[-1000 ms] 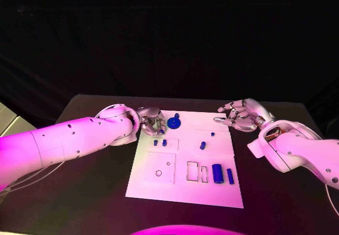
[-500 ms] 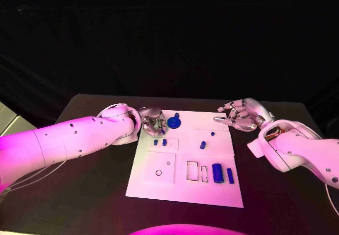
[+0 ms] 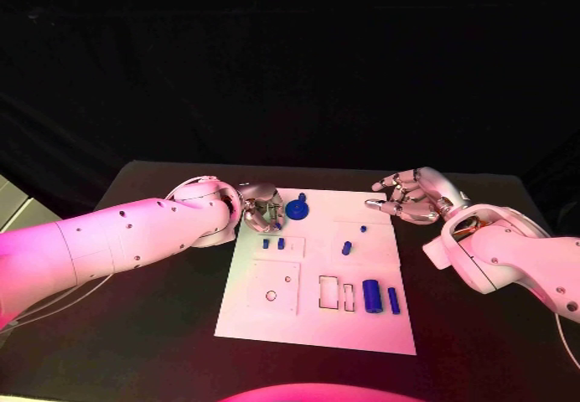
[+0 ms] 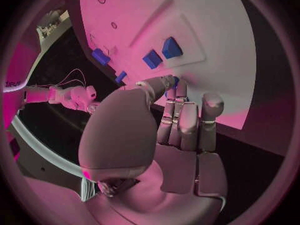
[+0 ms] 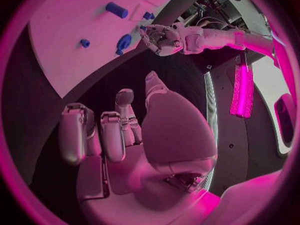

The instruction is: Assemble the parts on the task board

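A white task board (image 3: 317, 327) lies flat in the middle of a black tabletop (image 3: 157, 335), with small blue parts scattered over it. Near its far edge stands a round blue part (image 3: 300, 207) with a short stem rising from it. Just nearer lie a pair of small blue blocks (image 3: 273, 244) side by side, a single small blue peg (image 3: 347, 248) towards the middle, and two upright blue bars (image 3: 382, 298) close together near the right edge, beside empty rectangular outlines. The parts look like hard moulded plastic: probably light, stiff and smooth, so likely to slip or tip if pinched off-centre. The round part seems best taken by its stem or across its rim, the bars across their long flat sides. The left hand (image 3: 261, 209) hovers at the board's far left corner, just beside the round part, fingers curled in and drawn together; whether they touch or hold any part cannot be told. The right hand (image 3: 411, 198) hangs over the tabletop past the board's far right corner, fingers loosely curled and holding nothing.
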Motion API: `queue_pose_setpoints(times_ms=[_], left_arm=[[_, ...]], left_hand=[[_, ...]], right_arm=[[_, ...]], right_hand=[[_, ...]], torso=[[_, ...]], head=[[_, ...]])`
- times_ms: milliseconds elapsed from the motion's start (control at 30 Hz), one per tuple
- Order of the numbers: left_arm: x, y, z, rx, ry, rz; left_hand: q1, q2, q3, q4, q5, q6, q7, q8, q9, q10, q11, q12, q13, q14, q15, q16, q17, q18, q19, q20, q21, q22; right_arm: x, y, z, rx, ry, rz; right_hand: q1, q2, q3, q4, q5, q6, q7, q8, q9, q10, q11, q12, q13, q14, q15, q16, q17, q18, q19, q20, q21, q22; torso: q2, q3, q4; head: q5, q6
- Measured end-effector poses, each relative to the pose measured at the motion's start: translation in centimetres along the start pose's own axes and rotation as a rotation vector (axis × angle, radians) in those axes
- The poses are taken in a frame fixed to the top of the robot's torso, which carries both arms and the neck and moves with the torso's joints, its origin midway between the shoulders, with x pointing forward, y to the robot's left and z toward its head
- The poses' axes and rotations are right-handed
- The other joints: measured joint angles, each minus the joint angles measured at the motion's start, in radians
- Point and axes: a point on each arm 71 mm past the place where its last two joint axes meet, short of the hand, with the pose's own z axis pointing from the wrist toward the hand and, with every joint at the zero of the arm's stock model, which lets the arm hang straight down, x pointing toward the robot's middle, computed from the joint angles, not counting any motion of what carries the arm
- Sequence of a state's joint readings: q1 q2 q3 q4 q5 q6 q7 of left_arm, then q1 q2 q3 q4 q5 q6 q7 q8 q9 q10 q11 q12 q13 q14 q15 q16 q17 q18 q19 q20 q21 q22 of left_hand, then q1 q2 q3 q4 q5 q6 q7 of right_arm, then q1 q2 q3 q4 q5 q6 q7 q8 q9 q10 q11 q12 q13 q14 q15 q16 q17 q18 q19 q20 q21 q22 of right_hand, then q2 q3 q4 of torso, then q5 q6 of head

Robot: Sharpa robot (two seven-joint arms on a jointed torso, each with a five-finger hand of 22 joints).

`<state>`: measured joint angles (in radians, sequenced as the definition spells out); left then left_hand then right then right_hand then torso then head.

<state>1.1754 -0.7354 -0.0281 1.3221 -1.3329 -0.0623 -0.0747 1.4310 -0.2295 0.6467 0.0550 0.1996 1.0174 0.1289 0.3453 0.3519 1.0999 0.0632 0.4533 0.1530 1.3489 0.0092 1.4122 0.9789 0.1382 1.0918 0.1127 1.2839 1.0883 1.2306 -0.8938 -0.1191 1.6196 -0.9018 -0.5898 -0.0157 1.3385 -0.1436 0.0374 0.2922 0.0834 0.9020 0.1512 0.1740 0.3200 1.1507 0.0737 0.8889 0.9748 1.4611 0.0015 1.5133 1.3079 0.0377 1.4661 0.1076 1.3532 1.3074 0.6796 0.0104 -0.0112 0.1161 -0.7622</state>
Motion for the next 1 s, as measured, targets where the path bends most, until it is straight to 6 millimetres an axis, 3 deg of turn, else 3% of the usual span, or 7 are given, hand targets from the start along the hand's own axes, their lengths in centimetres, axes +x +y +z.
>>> queue_pose_setpoints(times_ms=[100,333,1000], left_arm=[[-0.01,0.01,0.02,-0.002,0.0,0.002],[0.23,0.15,0.01,-0.01,0.006,0.002],[0.27,0.34,-0.11,-0.022,0.006,0.0]], left_hand=[[-0.011,0.0,-0.01,0.004,0.0,-0.004,0.003,-0.003,0.0,0.0,0.0,-0.012,0.001,0.0,0.0,0.0,-0.002,0.0,0.0,0.0,-0.007,-0.004],[-0.036,-0.006,-0.026,0.015,0.001,-0.063,0.017,-0.061,-0.014,-0.01,0.009,-0.044,0.001,-0.005,0.005,0.0,-0.022,0.0,-0.013,0.005,-0.023,-0.02],[-0.044,-0.016,-0.034,0.024,0.001,-0.11,0.019,-0.101,-0.024,-0.013,0.012,-0.053,0.011,-0.013,0.005,0.0,-0.029,0.0,-0.016,0.009,-0.031,-0.028]], right_arm=[[0.0,0.0,0.0,0.0,0.0,0.0],[-0.01,-0.02,0.01,0.001,0.0,0.0],[-0.02,-0.06,0.03,0.003,0.0,-0.002]], right_hand=[[0.0,0.0,0.0,0.0,0.0,0.0,0.0,0.0,0.0,0.0,0.0,0.0,0.0,0.0,0.0,0.0,0.0,0.0,0.0,0.0,0.0,0.0],[0.0,0.0,0.0,0.0,0.0,-0.002,-0.002,0.004,0.0,-0.006,-0.006,-0.018,-0.015,0.0,0.0,-0.006,0.0,0.0,0.0,0.0,-0.006,0.0],[0.0,0.0,0.0,0.0,0.0,-0.001,-0.001,0.004,0.0,-0.039,-0.002,-0.071,-0.063,0.0,0.0,-0.007,0.0,0.0,0.0,0.0,-0.015,0.001]], torso=[[0.0,0.0001,0.0],[0.0,0.0,-0.0001],[0.0,-0.0001,0.0]], head=[[0.0,0.001],[0.001,0.001],[-0.001,0.001]])
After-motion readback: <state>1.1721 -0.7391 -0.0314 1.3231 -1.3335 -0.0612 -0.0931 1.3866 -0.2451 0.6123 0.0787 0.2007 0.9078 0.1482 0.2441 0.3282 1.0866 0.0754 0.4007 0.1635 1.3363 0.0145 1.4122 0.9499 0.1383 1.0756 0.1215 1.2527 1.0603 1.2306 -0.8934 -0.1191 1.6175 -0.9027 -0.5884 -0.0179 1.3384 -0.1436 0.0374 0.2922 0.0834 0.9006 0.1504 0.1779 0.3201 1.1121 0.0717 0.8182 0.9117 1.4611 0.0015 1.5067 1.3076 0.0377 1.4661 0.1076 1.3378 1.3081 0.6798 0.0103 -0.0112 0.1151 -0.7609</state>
